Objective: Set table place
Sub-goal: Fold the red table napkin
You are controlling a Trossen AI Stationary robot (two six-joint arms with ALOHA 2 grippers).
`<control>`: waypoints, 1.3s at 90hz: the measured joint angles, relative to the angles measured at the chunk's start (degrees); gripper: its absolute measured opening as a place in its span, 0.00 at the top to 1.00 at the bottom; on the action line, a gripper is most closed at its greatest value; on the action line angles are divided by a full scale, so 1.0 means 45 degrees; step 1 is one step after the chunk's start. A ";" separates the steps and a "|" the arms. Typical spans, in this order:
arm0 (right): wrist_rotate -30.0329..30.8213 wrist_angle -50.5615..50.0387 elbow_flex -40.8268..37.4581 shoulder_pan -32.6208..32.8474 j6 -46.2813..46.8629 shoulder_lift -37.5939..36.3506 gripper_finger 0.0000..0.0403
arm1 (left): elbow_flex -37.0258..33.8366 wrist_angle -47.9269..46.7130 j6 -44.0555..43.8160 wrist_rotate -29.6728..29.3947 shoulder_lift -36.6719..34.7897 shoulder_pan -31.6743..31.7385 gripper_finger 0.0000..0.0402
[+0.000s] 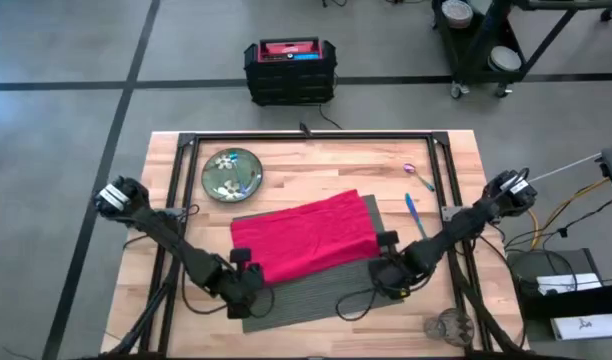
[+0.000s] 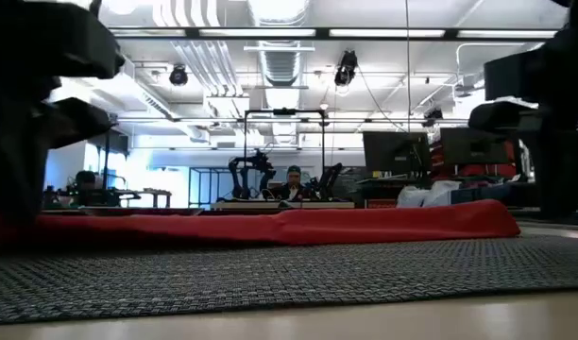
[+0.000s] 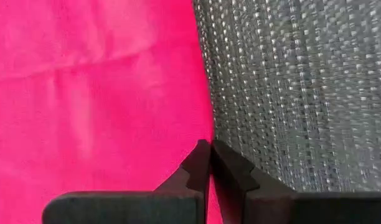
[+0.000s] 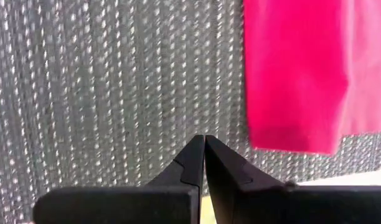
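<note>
The left gripper [image 3: 210,152] hangs with its fingers pressed together at the near left edge of the red cloth napkin [image 1: 304,236], where it meets the dark grey ribbed rectangular placemat [image 1: 316,296]. The right gripper [image 4: 204,146], fingers also pressed together, is over the placemat's right part, just beside the napkin's near right corner. The napkin lies across the placemat's far part on the light wood plank table [image 1: 286,160]. Farther left sits the round green flower-patterned plate [image 1: 232,174]; far right lie the thin blue utensil [image 1: 413,212] and the purple utensil [image 1: 418,176]; the small clear glass [image 1: 449,325] stands near right.
</note>
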 joint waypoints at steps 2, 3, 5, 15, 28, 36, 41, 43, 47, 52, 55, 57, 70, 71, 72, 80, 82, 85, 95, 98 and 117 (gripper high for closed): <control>0.0241 0.0107 -0.0048 -0.0014 -0.0031 0.0000 1.00 | 0.0000 0.0000 -0.0004 -0.0052 0.0037 0.0001 1.00; 0.0371 0.0161 -0.0072 -0.0025 -0.0046 0.0000 1.00 | 0.0000 0.0000 -0.0001 -0.0071 0.0052 0.0004 1.00; 0.0626 0.0284 -0.0126 -0.0027 -0.0145 0.0000 1.00 | 0.0000 0.0010 0.0000 -0.0100 0.0066 0.0010 1.00; 0.1809 0.0896 -0.0351 -0.0102 -0.0904 0.0000 0.99 | 0.0000 0.0030 0.0019 -0.0291 0.0088 0.0019 1.00; 0.2020 0.1231 -0.0401 -0.0276 -0.1428 0.0000 0.90 | 0.0000 0.0097 -0.0103 -0.0393 0.0092 0.0018 1.00; 0.2014 0.1814 -0.0632 -0.0266 -0.1462 0.0000 0.81 | 0.0005 0.0130 -0.0107 -0.0398 0.0092 0.0019 1.00; 0.2006 0.2194 -0.0773 -0.0270 -0.1628 0.0000 0.75 | 0.0003 0.0133 -0.0107 -0.0398 0.0092 0.0019 1.00; 0.2012 0.2370 -0.0818 -0.0292 -0.1692 0.0000 0.73 | 0.0005 0.0140 -0.0107 -0.0401 0.0092 0.0019 1.00; 0.2014 0.2733 -0.0911 -0.0371 -0.1700 0.0000 0.68 | 0.0005 0.0176 -0.0107 -0.0408 0.0092 0.0019 1.00; 0.2014 0.3091 -0.1047 -0.0467 -0.1704 0.0000 0.64 | 0.0006 0.0189 -0.0107 -0.0414 0.0092 0.0015 1.00; 0.2019 0.3246 -0.1132 -0.0533 -0.1705 0.0000 0.62 | 0.0010 0.0189 -0.0107 -0.0418 0.0092 0.0015 1.00; 0.2014 0.3349 -0.1194 -0.0576 -0.1700 0.0000 0.61 | 0.0010 0.0189 -0.0107 -0.0420 0.0092 0.0015 1.00; 0.2055 0.3556 -0.1579 -0.0939 -0.1678 0.0093 0.58 | 0.0015 0.0219 -0.0107 -0.0440 0.0092 0.0015 1.00; 0.2090 0.3583 -0.1598 -0.0964 -0.1670 0.0113 0.58 | 0.0015 0.0219 -0.0107 -0.0442 0.0092 0.0015 1.00; 0.2138 0.3626 -0.1624 -0.0986 -0.1666 0.0129 0.58 | 0.0015 0.0222 -0.0107 -0.0442 0.0092 0.0015 1.00; 0.2239 0.4012 -0.1834 -0.1092 -0.1673 0.0341 0.60 | 0.0015 0.0223 -0.0107 -0.0451 0.0092 0.0015 1.00; 0.2304 0.4091 -0.1866 -0.1101 -0.1716 0.0420 0.61 | 0.0015 0.0228 -0.0107 -0.0452 0.0092 0.0015 1.00; 0.2364 0.4106 -0.1900 -0.1100 -0.1837 0.0526 0.63 | 0.0015 0.0223 -0.0107 -0.0452 0.0092 0.0015 1.00; 0.2225 0.4135 -0.1902 -0.1101 -0.1964 0.0704 0.72 | 0.0018 0.0223 -0.0107 -0.0452 0.0092 -0.0002 1.00; 0.2110 0.4140 -0.1905 -0.1101 -0.1925 0.0711 0.75 | 0.0019 0.0223 -0.0107 -0.0448 0.0092 0.0000 1.00; 0.1393 0.4134 -0.1905 -0.1160 -0.1915 0.0724 0.98 | 0.0019 0.0214 -0.0107 -0.0449 0.0092 -0.0005 1.00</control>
